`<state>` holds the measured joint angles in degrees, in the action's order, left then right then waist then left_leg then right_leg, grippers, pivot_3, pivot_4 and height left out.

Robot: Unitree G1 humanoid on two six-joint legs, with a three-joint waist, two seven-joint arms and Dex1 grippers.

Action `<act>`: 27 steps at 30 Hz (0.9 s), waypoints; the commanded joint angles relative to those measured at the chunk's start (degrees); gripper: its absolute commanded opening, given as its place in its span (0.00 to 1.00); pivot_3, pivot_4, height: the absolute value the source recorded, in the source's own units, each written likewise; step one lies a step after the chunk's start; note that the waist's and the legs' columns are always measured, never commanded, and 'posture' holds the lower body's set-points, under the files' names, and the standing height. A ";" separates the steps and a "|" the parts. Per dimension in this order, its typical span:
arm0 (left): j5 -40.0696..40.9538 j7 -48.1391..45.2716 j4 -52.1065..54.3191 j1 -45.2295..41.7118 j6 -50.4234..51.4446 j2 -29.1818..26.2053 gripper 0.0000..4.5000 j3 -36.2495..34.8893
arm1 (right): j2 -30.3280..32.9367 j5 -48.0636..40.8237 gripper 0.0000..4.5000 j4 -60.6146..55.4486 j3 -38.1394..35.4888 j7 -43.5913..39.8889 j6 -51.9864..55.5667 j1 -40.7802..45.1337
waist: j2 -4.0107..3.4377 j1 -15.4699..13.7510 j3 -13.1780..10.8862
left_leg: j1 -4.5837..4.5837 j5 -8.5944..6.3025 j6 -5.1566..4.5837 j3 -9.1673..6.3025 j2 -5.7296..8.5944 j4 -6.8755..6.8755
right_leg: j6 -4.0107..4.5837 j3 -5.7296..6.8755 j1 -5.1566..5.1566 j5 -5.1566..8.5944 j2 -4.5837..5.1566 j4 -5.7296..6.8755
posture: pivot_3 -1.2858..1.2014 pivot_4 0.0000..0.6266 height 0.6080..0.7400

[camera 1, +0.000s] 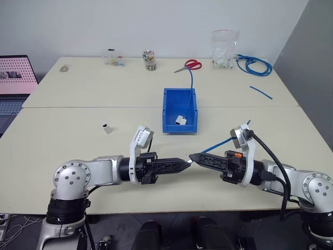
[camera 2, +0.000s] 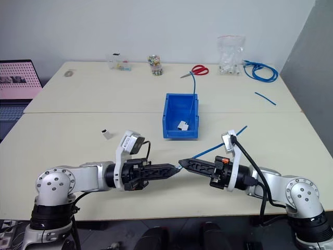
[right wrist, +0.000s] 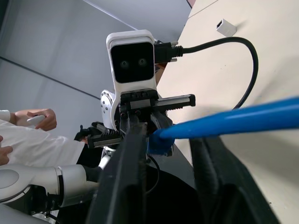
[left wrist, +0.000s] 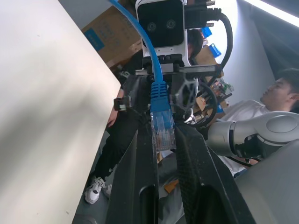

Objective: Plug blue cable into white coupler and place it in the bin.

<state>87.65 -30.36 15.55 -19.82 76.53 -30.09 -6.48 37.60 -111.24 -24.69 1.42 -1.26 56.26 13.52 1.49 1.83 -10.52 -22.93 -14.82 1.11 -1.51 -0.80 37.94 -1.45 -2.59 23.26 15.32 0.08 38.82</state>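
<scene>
Blue cable (camera 1: 218, 144) is held at its clear plug (left wrist: 163, 130) by the left gripper (camera 1: 183, 162), whose jaws are closed on it. The right gripper (camera 1: 193, 157) is seen tip to tip with it, jaws apart around the strand just behind the plug.

The cable is judged light and limp, so it should be taken close to the stiff plug. The plug's thin clip is probably fragile and slippery.

The white coupler (camera 1: 107, 128) lies loose on the table (camera 1: 78, 130) at ten o'clock from the grippers. It is tiny and may slide when pushed.

The bin (camera 1: 166, 110) stands at twelve o'clock, with upright walls to be cleared. Open room is found between them, and the table edge is near at six o'clock.
</scene>
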 commanded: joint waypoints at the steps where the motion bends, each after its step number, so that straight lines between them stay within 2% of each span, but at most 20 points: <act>1: 1.39 0.43 1.35 -0.29 -2.12 -0.05 0.06 0.17 | 0.24 -1.75 0.09 -0.91 0.01 -1.04 -0.98 0.91 | 0.00 -0.02 0.00 | -0.01 0.00 0.00 -0.01 0.00 0.00 | 0.00 0.01 0.00 0.00 0.00 -0.01 | 0.52 0.24 1.00; 3: 0.82 0.42 1.40 -0.43 -2.77 0.02 0.06 0.33 | 0.48 -1.75 0.02 -1.01 0.21 -1.30 -0.81 0.85 | 0.00 -0.02 0.00 | -0.01 0.00 0.00 0.00 0.00 0.00 | 0.00 0.00 0.00 0.00 0.00 -0.03 | 0.52 0.24 1.00; 8: -0.71 -0.10 2.69 0.20 -4.19 -0.19 0.06 0.77 | 0.86 -1.75 0.02 -1.00 0.71 -1.83 -0.41 1.48 | 0.00 -0.02 0.00 | -0.02 0.00 0.00 0.00 0.00 -0.02 | 0.00 -0.01 0.00 0.00 0.00 -0.06 | 0.52 0.24 1.00; 10: -1.18 -0.71 3.00 0.49 -4.44 -0.46 0.21 0.90 | 0.75 -1.75 0.02 -0.73 0.78 -1.73 -0.53 2.06 | 0.00 -0.02 0.00 | -0.02 0.00 0.00 0.01 0.00 -0.02 | 0.00 -0.01 0.00 0.00 0.00 -0.07 | 0.52 0.24 1.00; 11: -0.61 -1.36 2.99 0.63 -4.18 -0.82 0.23 0.92 | 0.69 -1.75 0.02 -0.43 0.79 -1.47 -0.73 2.37 | 0.00 0.00 0.00 | -0.01 0.00 0.00 0.01 0.00 -0.03 | 0.00 -0.01 0.00 0.00 0.00 -0.07 | 0.52 0.24 1.00; 13: -0.68 -3.56 4.23 0.87 -3.69 -2.09 0.34 1.34 | 0.77 -1.75 0.02 0.48 0.87 -1.21 -1.03 3.02 | 0.00 -0.01 0.00 | -0.02 0.00 0.00 0.00 -0.01 -0.03 | 0.00 0.00 0.01 0.00 0.00 -0.07 | 0.52 0.24 1.00; 17: -10.13 -13.04 10.43 2.99 -6.47 -8.44 0.55 4.66 | 1.34 -0.42 0.02 2.75 0.95 -2.40 -0.52 4.19 | 0.00 0.02 -0.03 | -0.01 0.00 0.00 0.03 -0.01 -0.07 | 0.02 -0.01 0.03 0.01 -0.02 -0.09 | 0.52 0.24 1.00; 19: -17.52 -17.80 12.80 5.29 -11.11 -12.40 0.62 6.73 | 1.42 1.59 0.02 4.05 0.67 -3.75 -0.09 4.62 | -0.01 0.01 -0.03 | -0.02 0.00 0.00 0.04 0.00 -0.10 | 0.04 -0.01 0.04 0.02 -0.01 -0.13 | 0.52 0.24 1.00; 24: -31.73 -15.01 12.75 10.08 -21.91 -13.56 0.89 6.48 | 0.39 5.99 0.02 6.07 -0.32 -5.98 -0.76 5.15 | -0.03 -0.15 -0.05 | -0.05 0.00 0.00 0.01 -0.03 -0.15 | 0.22 -0.03 0.04 0.12 0.03 -0.20 | 0.52 0.24 1.00; 27: -41.95 -0.40 14.27 12.37 -26.46 -8.56 1.00 4.72 | -0.98 8.28 0.02 6.89 -1.18 -6.62 -1.89 5.23 | -0.05 -0.20 -0.06 | -0.05 -0.01 0.00 0.02 -0.04 -0.15 | 0.20 -0.06 0.03 0.11 0.13 -0.25 | 0.52 0.24 1.00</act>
<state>50.66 -38.01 27.64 -8.01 53.11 -40.52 -0.32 37.21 -103.85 -17.23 2.45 -6.45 55.56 17.74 1.43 1.64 -10.58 -23.00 -14.83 1.11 -1.48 -0.83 37.80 -1.39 -2.66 23.29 15.36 0.28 38.56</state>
